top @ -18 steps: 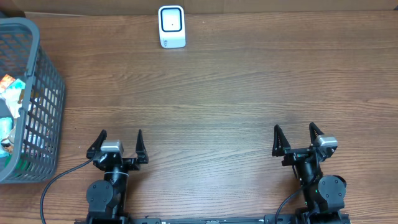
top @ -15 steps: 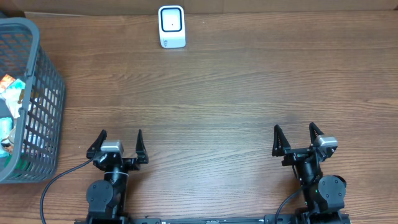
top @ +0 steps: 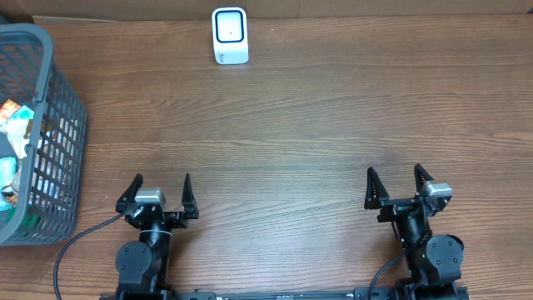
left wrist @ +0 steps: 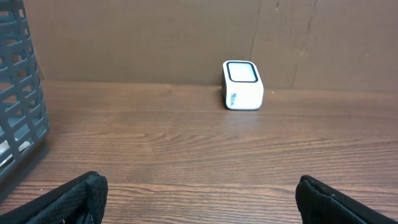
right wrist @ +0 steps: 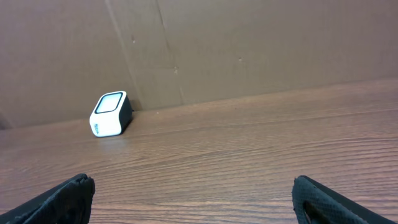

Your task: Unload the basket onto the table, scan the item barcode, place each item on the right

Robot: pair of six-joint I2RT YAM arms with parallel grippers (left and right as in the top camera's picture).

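Nothing has moved since the earlier frames. The white scanner (top: 230,35) sits at the far edge of the wood-grain table (top: 316,125), dark window up, long axis running away from the arms. It is well ahead of the left gripper (top: 161,178) and right gripper (top: 395,170), both spread wide and empty. Packaged items (top: 17,125) lie in the grey basket (top: 62,92) at far left. A cardboard wall (left wrist: 155,37) stands behind.

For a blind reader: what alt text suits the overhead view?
A robot's left gripper and right gripper wait open and empty at a wooden table. A white scanner stands at the far edge; a grey basket of items sits left.
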